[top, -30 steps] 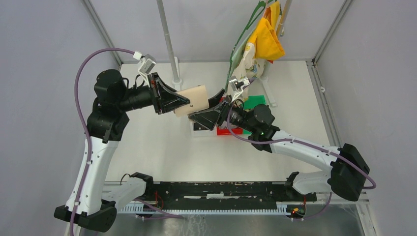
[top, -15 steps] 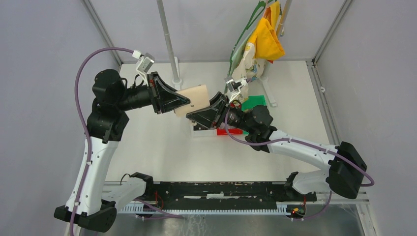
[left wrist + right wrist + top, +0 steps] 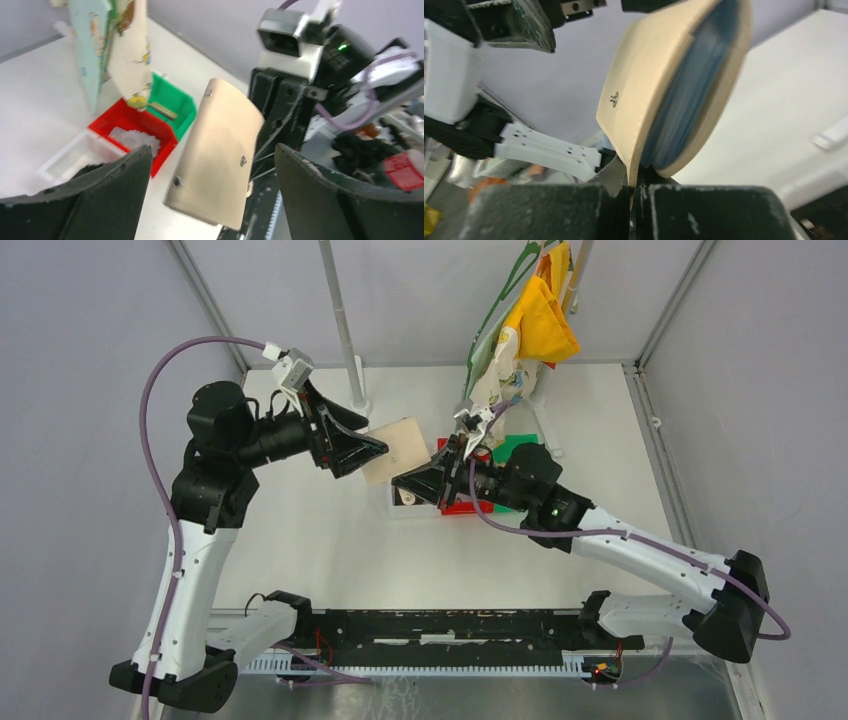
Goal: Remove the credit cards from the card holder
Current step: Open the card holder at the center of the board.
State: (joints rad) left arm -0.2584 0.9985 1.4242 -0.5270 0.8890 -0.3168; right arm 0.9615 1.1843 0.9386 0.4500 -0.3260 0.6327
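**Right end effector [image 3: 635, 182] pinched on card holder, left one spread**

The white worktop [image 3: 330, 540] has a red bin [image 3: 465, 506] and a green bin [image 3: 515, 447] on it, under the arms. The card holder [image 3: 402, 440] is up in the air, off the worktop, between my two arms. The right end effector has its fingers pressed together on the lower edge of one tan flap. The holder stands up from that pinch, half folded and bowed. The left end effector [image 3: 212, 149] is spread wide. The holder sits framed between its fingers, but I can't tell if it touches either one.

Blue-grey lining [image 3: 689, 85] shows inside the fold, blurred. No credit cards visible from any view.

My read: the holder is light, soft and leather-like, but it stays up under a one-edge pinch. I'd take the free flap near the rivets [image 3: 613, 99], not the fold. The cards are likely thin, stiff and slick, so I'd grab an exposed edge and pull straight along the pocket.
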